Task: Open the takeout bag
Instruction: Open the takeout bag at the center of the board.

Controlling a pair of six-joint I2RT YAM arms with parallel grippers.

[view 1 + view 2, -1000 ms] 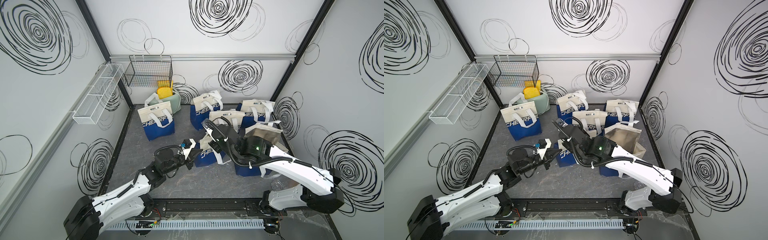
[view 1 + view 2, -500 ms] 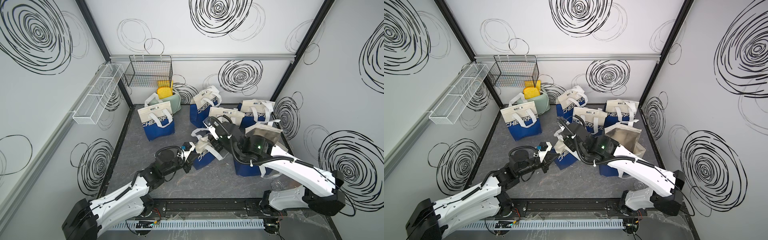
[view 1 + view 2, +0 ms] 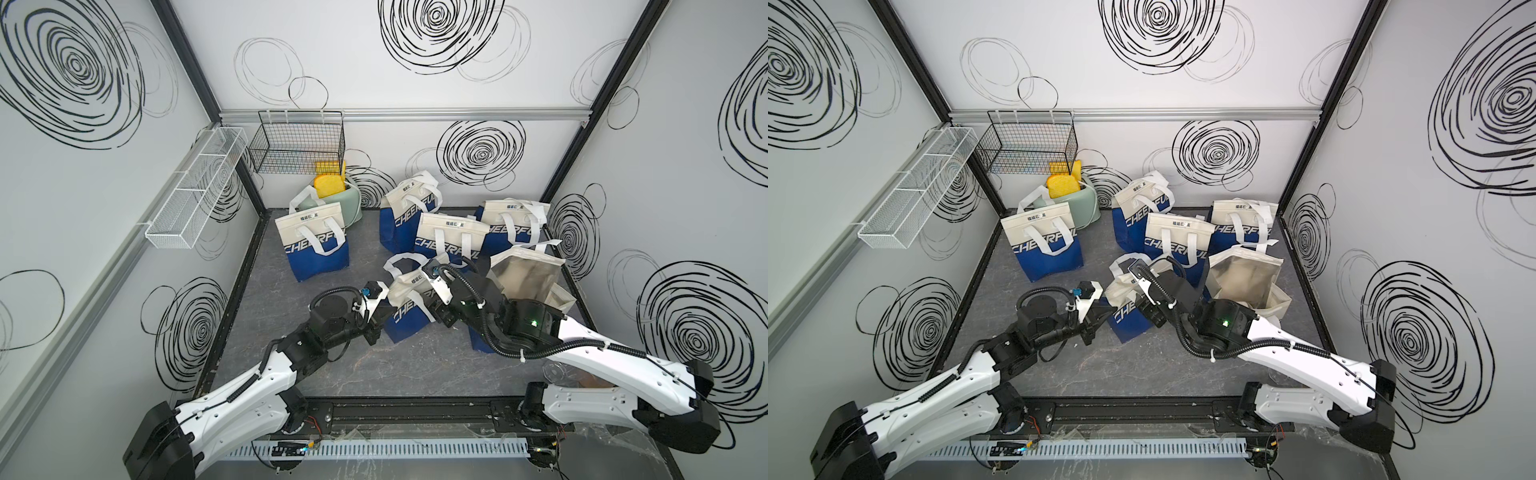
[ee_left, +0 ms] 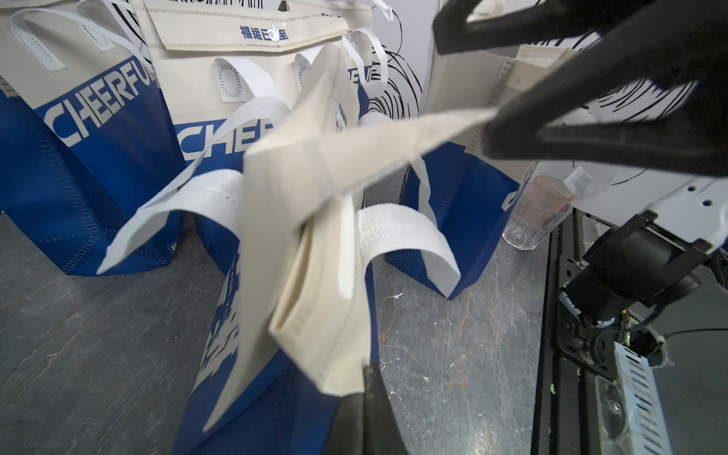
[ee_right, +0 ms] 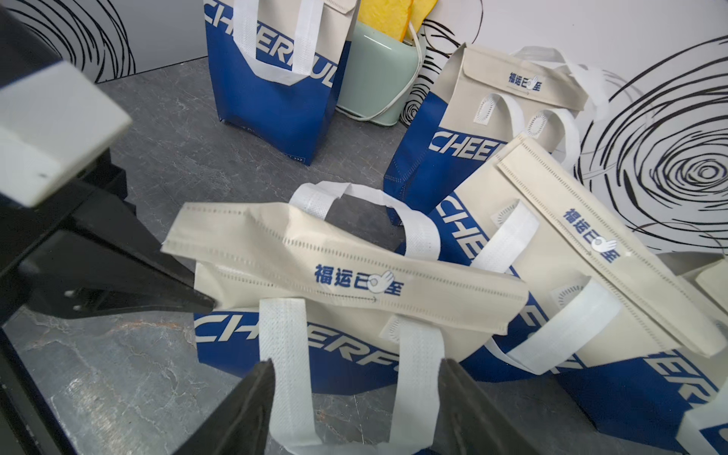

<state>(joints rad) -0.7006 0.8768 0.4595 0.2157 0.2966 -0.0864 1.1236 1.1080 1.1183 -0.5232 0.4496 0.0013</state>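
The takeout bag (image 3: 405,322) (image 3: 1128,321), cream on top and blue below with white handles, stands tilted at the middle of the floor. My left gripper (image 3: 382,309) (image 3: 1100,311) (image 4: 366,378) is shut on the left end of its cream flap (image 5: 354,275), which is folded over the front of the bag. On the bag's other side my right gripper (image 3: 436,309) (image 3: 1148,307) (image 5: 354,366) stands open. The front white handle (image 5: 283,354) hangs loose between its fingers, which do not press on it.
Several closed bags of the same kind stand behind (image 3: 318,245) (image 3: 449,241). An opened one with silver lining (image 3: 523,278) is at the right. A green bucket (image 3: 345,208) sits under a black wire basket (image 3: 297,141). A clear cup (image 4: 539,212) stands by the front rail.
My right gripper has opened and let go of the bag. The bag has shifted slightly to the left with my left gripper, which stays shut on the flap.
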